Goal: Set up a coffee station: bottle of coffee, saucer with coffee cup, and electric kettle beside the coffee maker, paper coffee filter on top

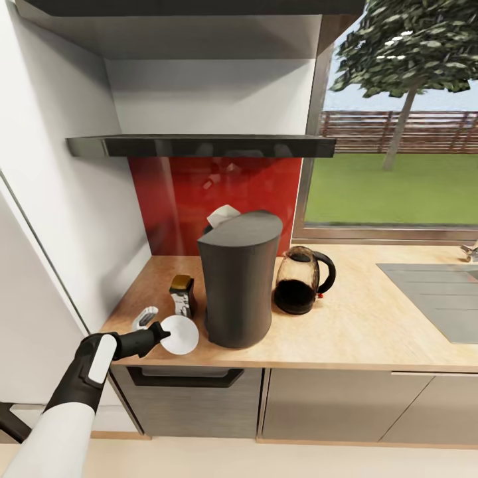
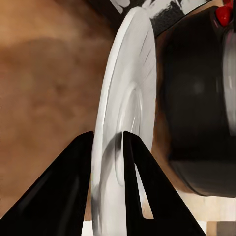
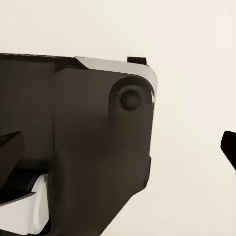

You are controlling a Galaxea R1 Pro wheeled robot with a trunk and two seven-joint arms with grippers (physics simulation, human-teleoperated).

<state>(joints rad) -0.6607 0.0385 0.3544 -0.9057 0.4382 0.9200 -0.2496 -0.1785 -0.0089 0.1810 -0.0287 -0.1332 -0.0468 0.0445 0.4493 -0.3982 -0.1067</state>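
The dark-grey coffee maker (image 1: 236, 285) stands on the kitchen countertop (image 1: 372, 332), with the paper coffee filter (image 1: 224, 216) showing at its top rear edge. The glass electric kettle (image 1: 302, 279) stands just right of it and the bottle of coffee (image 1: 182, 295) just left. My left gripper (image 1: 159, 332) is shut on the white saucer (image 1: 180, 333), held tilted over the counter's front edge beside the coffee maker. In the left wrist view the saucer (image 2: 123, 113) is edge-on between the black fingers (image 2: 73, 191). A small white object (image 1: 144, 317), possibly the coffee cup, lies left of the bottle.
The black kitchen shelf (image 1: 199, 146) hangs above the red backsplash. A white wall panel (image 1: 60, 219) closes the left side. A grey inset panel (image 1: 438, 292) lies in the counter at the right, under the window. The right wrist view faces the robot's dark body (image 3: 88, 147), with finger edges far apart.
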